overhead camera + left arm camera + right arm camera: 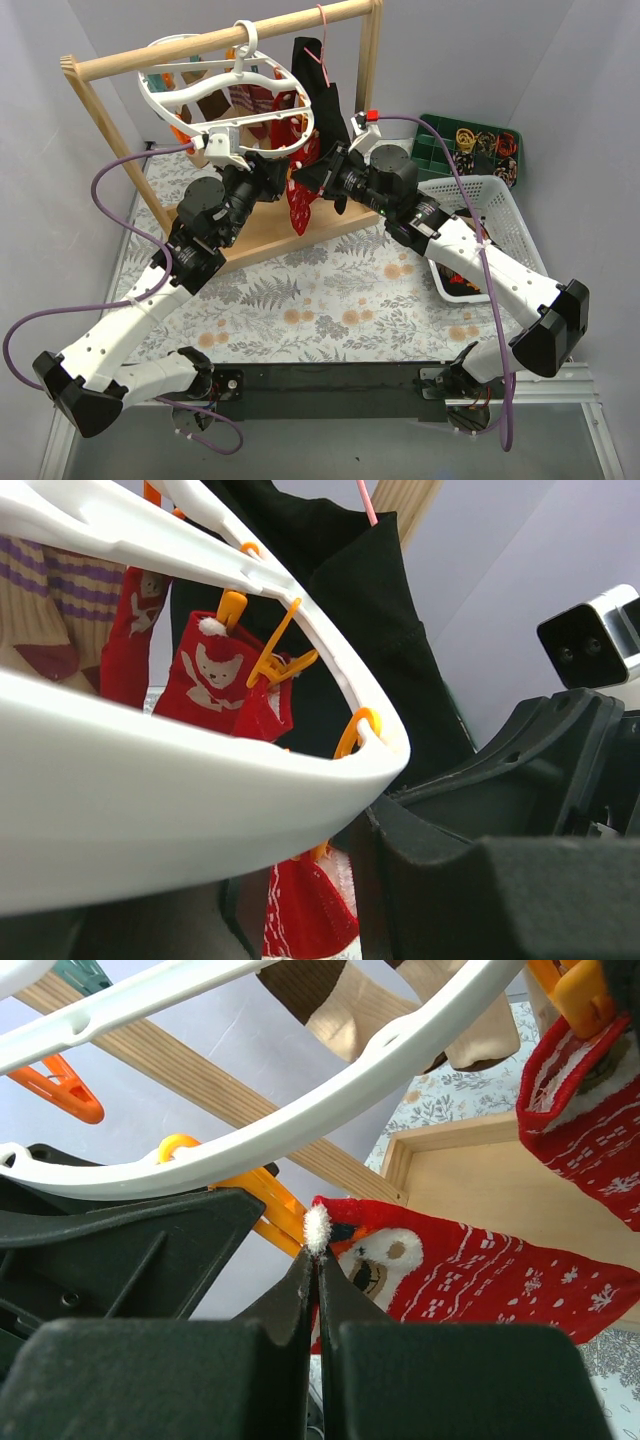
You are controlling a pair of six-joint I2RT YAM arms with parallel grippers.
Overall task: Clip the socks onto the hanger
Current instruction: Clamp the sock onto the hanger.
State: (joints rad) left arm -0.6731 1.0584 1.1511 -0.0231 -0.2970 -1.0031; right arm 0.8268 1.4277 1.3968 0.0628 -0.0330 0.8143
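**Sock trim pinched beside a clip**

Your right gripper has its fingers pressed together on the white fluffy trim of a red sock, the one printed with a bear face. That trim sits just beside an orange clip under the ring of the hanger. The hanger hangs by its hook from the rail, above the wooden base.

From the right wrist you can count two red socks: the one you hold, and a second red sock hanging from a clip at the upper right, cut by the frame edge. Three orange clips show in that view. Two tan-and-brown socks hang at the top, also cut off.

From the left wrist you see two cream socks with purple stripes. The red pieces there overlap too much to count.

Your left gripper is up at the near rim of the ring. In its own camera the ring covers the fingertips, so you cannot tell whether it is clamped on the ring or apart.

Beside the hanger hangs one black garment on one pink wire hanger. To the right stand one white basket and one green bin, its contents too small to make out.
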